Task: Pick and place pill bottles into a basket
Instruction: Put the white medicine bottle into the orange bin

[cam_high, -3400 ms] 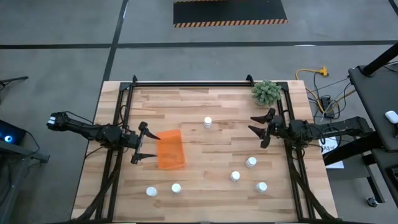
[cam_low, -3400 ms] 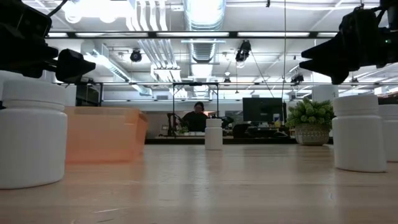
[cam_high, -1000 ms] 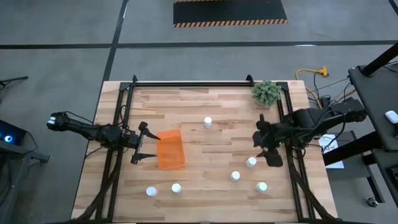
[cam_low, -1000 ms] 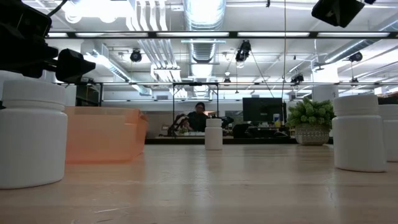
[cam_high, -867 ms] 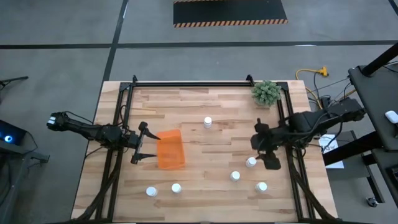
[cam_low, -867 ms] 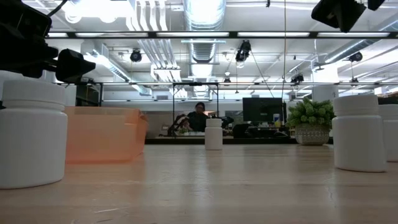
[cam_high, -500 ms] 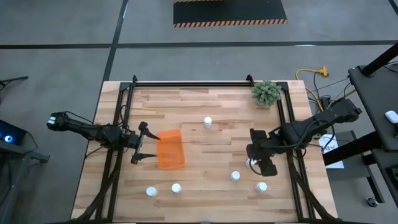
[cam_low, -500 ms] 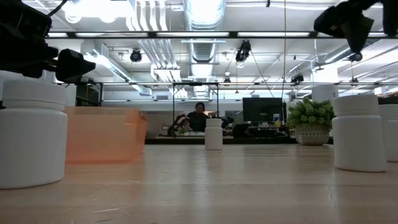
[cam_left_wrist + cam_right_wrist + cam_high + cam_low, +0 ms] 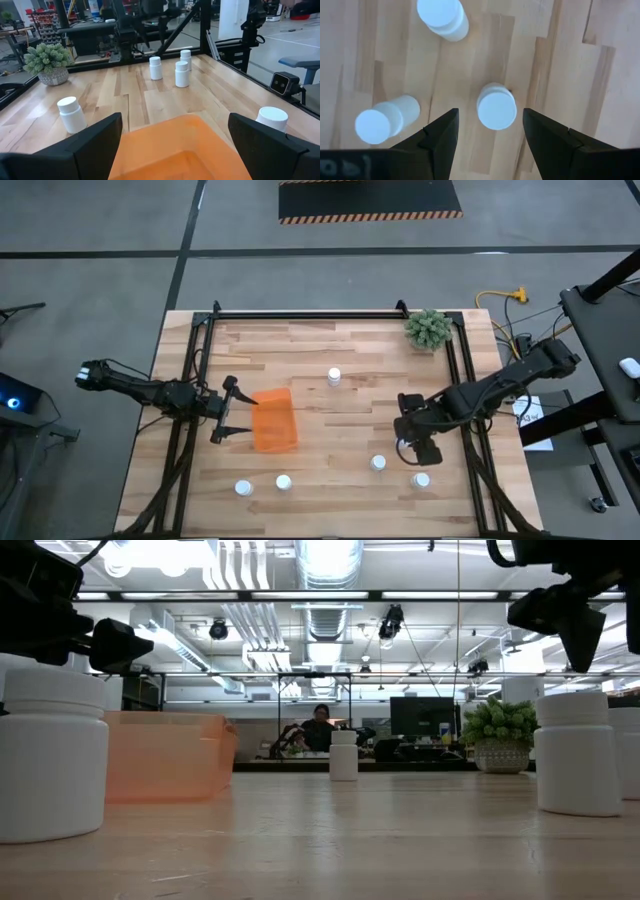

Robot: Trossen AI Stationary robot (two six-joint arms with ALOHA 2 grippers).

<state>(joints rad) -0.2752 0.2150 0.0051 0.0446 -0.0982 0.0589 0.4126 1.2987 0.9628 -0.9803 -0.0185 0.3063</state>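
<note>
A wide workshop with bright ceiling lights and ducts is stretching out behind the wooden counter point(image 9: 330, 480), where a person is sitting far off at a desk, and a small green plant point(image 9: 428, 328) is standing at the counter's far right corner. The orange basket point(image 9: 273, 420) is lying empty on the left half, just in front of the left claw point(image 9: 226, 423), which is waiting there with its fingers spread wide on either side of the basket's near wall. The pill bottles are all standing upright out on the wood: one alone near the middle point(image 9: 334, 377), two near the front left edge point(image 9: 243, 488), and three clustered on the right. The right claw point(image 9: 487, 127) is hanging straight above one bottle of that cluster point(image 9: 496, 107), fingers parted and empty, one on each side of its white cap, with two neighbours point(image 9: 442, 17) standing close by but apart. These bottles are looking light, rigid and smooth, so they are probably going to tip or skid at a glancing touch rather than deform; the round plastic is likely slippery. The sensible hold is seeming to be across the body just under the cap, squarely centred, with the fingers coming down clear of the nearby bottles so that none are getting knocked over
</note>
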